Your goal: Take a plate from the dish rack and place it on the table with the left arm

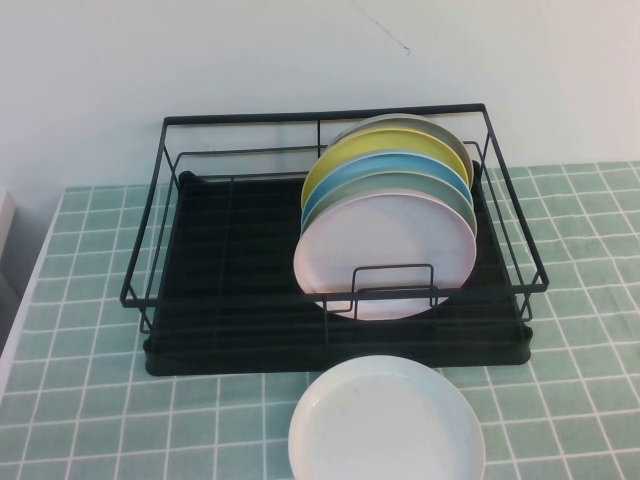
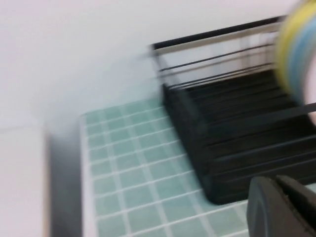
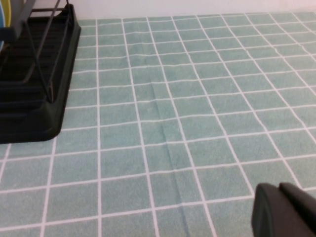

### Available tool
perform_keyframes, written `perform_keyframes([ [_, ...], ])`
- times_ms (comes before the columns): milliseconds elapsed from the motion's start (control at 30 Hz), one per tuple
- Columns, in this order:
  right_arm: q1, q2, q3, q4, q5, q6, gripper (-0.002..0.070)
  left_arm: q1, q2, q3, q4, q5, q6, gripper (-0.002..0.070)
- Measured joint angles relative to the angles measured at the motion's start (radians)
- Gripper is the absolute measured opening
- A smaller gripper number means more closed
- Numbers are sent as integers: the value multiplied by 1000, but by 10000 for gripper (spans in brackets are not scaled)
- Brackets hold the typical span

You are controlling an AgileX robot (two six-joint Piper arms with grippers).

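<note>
The very pale blue-white plate (image 1: 388, 420) lies flat on the green-tiled table (image 1: 90, 400), just in front of the black wire dish rack (image 1: 230, 330). Neither arm shows in the high view. In the left wrist view my left gripper (image 2: 279, 185) has its fingers together with nothing between them. It hovers over the tiles by the rack's near left corner (image 2: 212, 190). In the right wrist view my right gripper (image 3: 279, 190) is shut and empty above bare tiles, to the right of the rack (image 3: 34, 98).
Several plates stand upright in the rack's right half: a pale pink one (image 1: 385, 255) in front, then grey-green, light blue (image 1: 385, 172), yellow (image 1: 340, 160) and grey. The rack's left half holds nothing. A white wall stands behind. The table's left edge (image 1: 25, 300) is near.
</note>
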Motion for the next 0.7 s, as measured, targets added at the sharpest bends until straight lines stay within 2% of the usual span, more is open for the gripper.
perform_keyframes([
  [100,0,0,0,0,0,0,-2,7,-59,136,159,-81,-185,-2],
  [200,0,0,0,0,0,0,-2,11,-64,228,229,-105,-299,-2],
  [700,0,0,0,0,0,0,-2,11,-67,253,242,-104,-309,-2],
])
